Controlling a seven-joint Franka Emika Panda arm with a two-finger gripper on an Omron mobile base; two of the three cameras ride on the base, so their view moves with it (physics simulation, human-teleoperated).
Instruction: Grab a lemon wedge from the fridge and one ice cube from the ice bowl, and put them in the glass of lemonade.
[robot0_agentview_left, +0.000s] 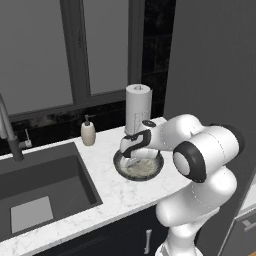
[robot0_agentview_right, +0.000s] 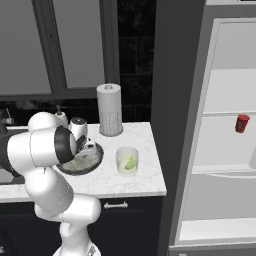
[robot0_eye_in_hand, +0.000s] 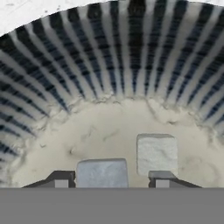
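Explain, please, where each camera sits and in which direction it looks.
Left base view: behind the arm on its left, looking down on the sink and ice bowl; the arm rises at lower right.
Right base view: behind on its right, facing the glass of lemonade and open fridge; the arm rises at lower left.
Hand view: on the hand, looking into the bowl at an ice cube between the fingertips.
Both base views share the paper-towel roll.

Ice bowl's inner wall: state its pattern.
The ice bowl has dark and pale radiating stripes, clearest in the hand view.

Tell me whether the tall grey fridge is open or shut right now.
Open. The right base view looks straight into the tall grey fridge: its pale shelves are exposed, with a small red object sitting on one.
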